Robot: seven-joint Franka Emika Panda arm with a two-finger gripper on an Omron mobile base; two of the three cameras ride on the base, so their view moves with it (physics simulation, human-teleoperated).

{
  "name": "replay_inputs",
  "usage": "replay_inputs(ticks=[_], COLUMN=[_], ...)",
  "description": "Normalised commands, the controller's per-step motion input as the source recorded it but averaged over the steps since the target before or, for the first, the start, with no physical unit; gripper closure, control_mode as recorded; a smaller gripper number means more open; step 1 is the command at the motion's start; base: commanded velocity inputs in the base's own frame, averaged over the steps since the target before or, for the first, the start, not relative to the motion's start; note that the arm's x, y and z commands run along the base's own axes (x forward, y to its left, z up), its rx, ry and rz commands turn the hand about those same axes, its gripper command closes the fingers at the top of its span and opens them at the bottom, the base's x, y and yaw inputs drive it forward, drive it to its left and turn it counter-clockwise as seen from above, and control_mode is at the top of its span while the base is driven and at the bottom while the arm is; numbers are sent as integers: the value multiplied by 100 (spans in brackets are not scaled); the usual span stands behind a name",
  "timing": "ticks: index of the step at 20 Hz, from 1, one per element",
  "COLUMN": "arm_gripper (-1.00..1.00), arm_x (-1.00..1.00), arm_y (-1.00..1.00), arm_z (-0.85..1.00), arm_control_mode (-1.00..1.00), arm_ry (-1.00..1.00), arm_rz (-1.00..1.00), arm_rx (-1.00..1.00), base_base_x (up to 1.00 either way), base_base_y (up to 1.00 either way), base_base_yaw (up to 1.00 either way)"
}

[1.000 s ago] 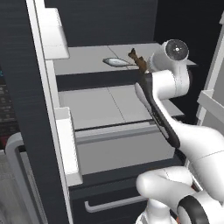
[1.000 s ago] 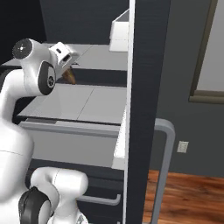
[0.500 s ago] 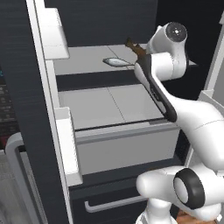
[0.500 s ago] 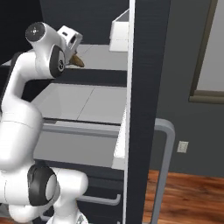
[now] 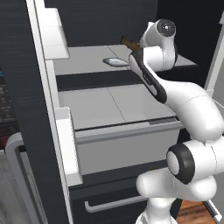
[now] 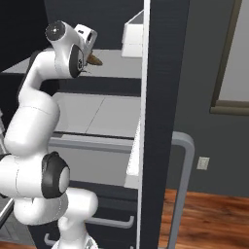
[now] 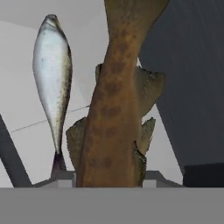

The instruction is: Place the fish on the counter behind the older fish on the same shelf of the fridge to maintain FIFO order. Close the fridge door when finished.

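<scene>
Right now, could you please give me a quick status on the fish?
End effector shut on brown fish, raised over upper shelf. Older fish lying on that shelf alongside. Fridge doors open, nothing blocking.

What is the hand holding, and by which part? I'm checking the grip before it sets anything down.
The hand holds the brown fish between its fingers; which end it grips cannot be told.

Home kitchen: open charcoal fridge [image 6: 163, 73], grey shelves, wood floor [image 6: 209, 219].
</scene>
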Motion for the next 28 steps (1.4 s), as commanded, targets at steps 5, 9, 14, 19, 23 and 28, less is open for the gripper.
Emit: replay_inputs(ticks=[5,9,14,19,23,28], arm_gripper=[100,100,100,100,100,100], arm_x=[54,54,58,53,51,51], arm_y=[-3,0,0,0,0,0], arm_z=[0,0,-10,-12,-10,-11], arm_control_mode=[-100,-100,-100,-100,-100,-100], arm_ry=[7,4,5,0,0,0], arm_rz=[2,0,0,0,0,0], arm_rx=[-3,-2,-1,-1,0,0], base_base_x=[0,0,0,0,0,0], base_base_y=[0,0,0,0,0,0], base_base_yaw=[0,0,0,0,0,0])
